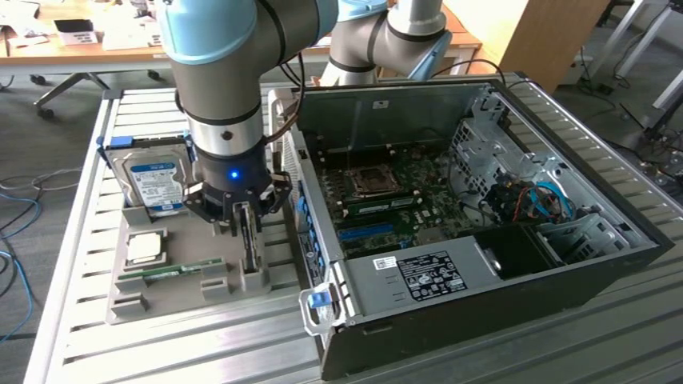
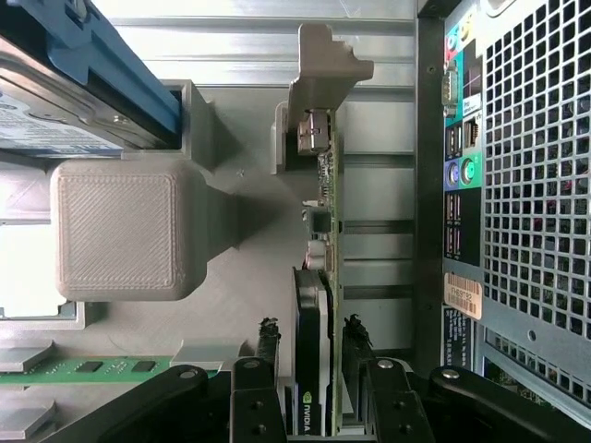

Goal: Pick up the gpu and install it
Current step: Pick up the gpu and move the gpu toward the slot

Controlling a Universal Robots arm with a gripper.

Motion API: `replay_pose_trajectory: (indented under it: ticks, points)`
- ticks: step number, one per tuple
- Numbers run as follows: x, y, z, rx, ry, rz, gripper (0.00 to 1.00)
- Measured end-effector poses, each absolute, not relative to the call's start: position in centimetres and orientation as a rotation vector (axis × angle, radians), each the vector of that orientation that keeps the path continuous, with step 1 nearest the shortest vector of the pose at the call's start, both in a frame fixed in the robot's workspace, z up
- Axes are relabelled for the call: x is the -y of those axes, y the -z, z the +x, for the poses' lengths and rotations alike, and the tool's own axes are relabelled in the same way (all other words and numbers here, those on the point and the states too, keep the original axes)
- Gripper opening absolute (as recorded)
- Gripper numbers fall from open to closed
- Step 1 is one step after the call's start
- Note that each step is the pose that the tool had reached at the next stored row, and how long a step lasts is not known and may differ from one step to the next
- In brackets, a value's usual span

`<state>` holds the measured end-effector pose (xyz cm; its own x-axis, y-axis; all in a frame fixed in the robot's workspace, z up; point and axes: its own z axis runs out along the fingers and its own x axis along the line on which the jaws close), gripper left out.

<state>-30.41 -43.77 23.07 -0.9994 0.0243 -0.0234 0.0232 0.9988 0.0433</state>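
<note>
Currently the gripper (image 2: 312,329) straddles the gpu (image 2: 310,295), standing on edge in the grey holder (image 1: 179,282) on the desk (image 1: 160,352); jaws part-open, apparently clear of it.

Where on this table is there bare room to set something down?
Bare table slats lie in front of the gray tray, nearest the camera, and in a narrower strip along its side at the exterior view's left. Crowded: the tray, holding hard drive, RAM stick and gpu with the gripper over it, and the slim gap beside the computer case.
</note>
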Motion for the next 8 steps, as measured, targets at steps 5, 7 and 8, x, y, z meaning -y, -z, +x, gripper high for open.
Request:
replay_pose_trajectory:
  ticks: [5,7,8]
  points:
    - [43.77,-23.05,-30.37,-3.117,-0.067,0.037,0.42]
    - [43.77,-23.05,-30.37,-3.117,-0.067,0.037,0.42]
    - [43.77,-23.02,-30.36,-3.117,-0.067,0.037,0.42]
